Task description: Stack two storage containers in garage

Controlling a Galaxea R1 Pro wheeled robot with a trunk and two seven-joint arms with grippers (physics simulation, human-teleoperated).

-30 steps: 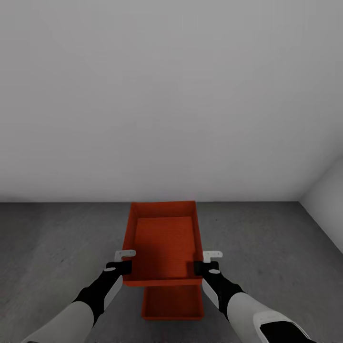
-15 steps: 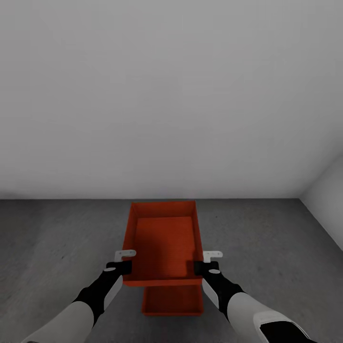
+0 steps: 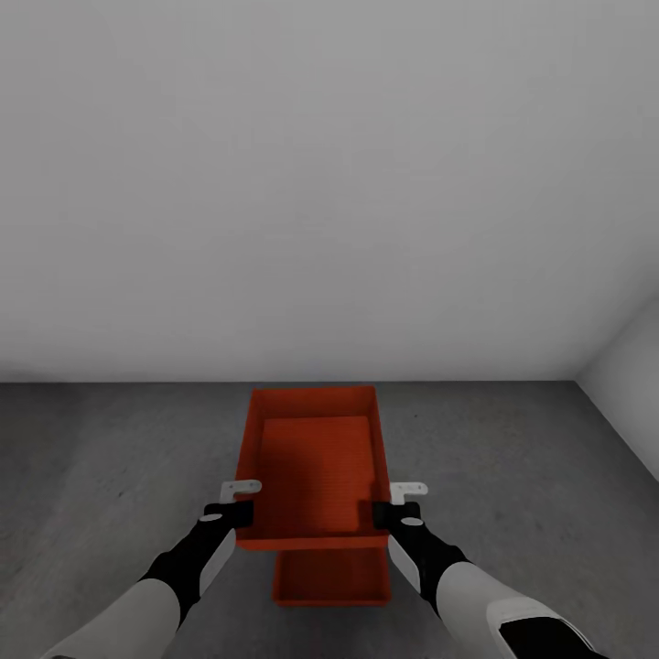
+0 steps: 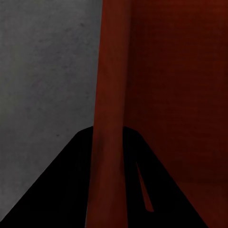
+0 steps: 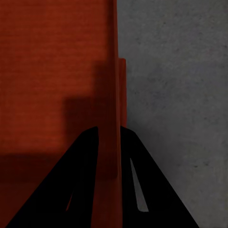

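a: room first. one white wall (image 3: 329, 183) ahead, a second wall (image 3: 631, 384) cut off at the right edge, one grey concrete floor (image 3: 110, 458).

b: bins?

a: two orange-red bins. upper bin (image 3: 314, 467) is held off the floor between both arms, open side up, long axis pointing straight away toward the wall. lower bin (image 3: 331, 578) sits on the floor right under it, same long axis.

b: how much of the lower one can you see?

a: only its near end. the rest is hidden by the upper bin. can't tell whether the two touch.

b: grippers?

a: two. left gripper (image 3: 240, 506) is on the upper bin's left side wall near its close end, right gripper (image 3: 395, 509) on the right side wall, opposite. in each wrist view the dark fingers (image 4: 71, 190) (image 5: 80, 190) straddle the bin wall (image 4: 111, 95) (image 5: 116, 95), one inside, one outside, closed down onto it.

b: anything unclear?

a: wrist views are dark near the fingers, so the exact pad contact is hard to make out. the right arm is cut off at the bottom corner.
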